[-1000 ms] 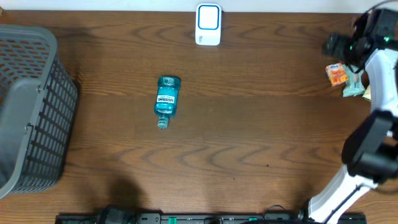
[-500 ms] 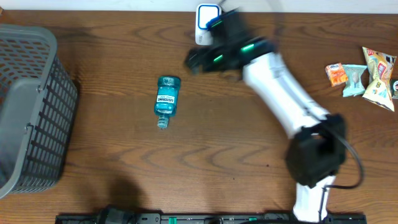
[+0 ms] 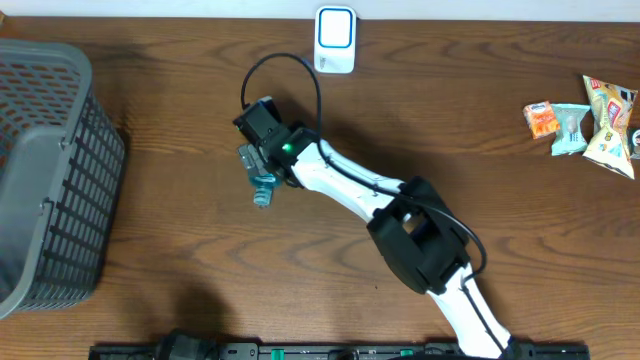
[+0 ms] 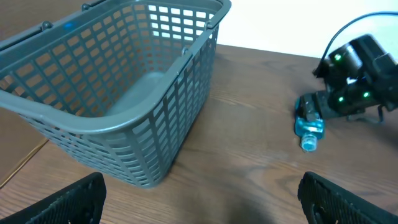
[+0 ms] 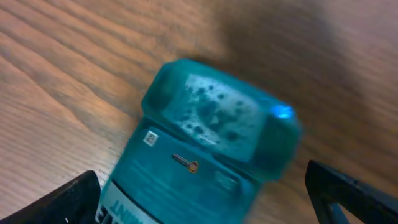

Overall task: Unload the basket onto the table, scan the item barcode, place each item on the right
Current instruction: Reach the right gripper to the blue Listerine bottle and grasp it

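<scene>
Bottle (image 5: 211, 130) lay directly below right gripper (image 5: 205, 202), jaws spread astride its long axis; left gripper (image 4: 205, 202), also spread, well apart.

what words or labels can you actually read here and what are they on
"NT": seemingly the end of white lettering on the teal bottle, cut off at the bottom edge of the right wrist view.
Small white square mark on that bottle's label: too blurred to read.
Snack packets, overhead view: print too small to read.
White scanner: no legible text.
</scene>
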`<move>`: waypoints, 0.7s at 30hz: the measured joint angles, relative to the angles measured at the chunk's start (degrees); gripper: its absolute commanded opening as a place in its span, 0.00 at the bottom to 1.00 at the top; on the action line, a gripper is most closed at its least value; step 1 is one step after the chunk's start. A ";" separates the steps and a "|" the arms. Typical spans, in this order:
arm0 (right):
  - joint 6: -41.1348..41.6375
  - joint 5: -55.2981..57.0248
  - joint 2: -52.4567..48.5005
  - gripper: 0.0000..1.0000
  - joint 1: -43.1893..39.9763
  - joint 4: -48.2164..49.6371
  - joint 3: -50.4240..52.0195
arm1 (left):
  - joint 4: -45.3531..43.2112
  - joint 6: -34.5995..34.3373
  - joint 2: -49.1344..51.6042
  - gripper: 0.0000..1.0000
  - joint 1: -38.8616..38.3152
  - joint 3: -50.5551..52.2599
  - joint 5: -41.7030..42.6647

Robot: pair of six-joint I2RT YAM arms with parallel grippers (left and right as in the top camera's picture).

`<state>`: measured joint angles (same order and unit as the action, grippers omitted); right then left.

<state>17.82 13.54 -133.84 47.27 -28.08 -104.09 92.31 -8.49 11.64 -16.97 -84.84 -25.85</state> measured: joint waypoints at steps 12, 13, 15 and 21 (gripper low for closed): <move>2.71 -1.22 -0.66 0.77 1.40 -12.46 -0.63 | 0.00 0.00 0.00 0.97 0.00 0.00 0.00; 2.84 -1.38 -0.55 0.76 1.18 -13.60 -0.87 | 0.00 0.00 -0.02 0.98 0.00 0.00 0.00; 2.82 -2.10 -0.22 0.60 0.48 -17.33 -1.14 | 0.00 0.00 -0.02 0.98 0.00 0.00 0.00; -1.29 -8.76 0.39 0.62 -2.69 -22.67 -1.62 | 0.00 0.00 0.00 0.98 0.00 0.00 0.00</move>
<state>16.53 4.78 -133.45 44.58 -50.74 -105.71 92.31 -8.49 11.64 -16.97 -84.84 -25.85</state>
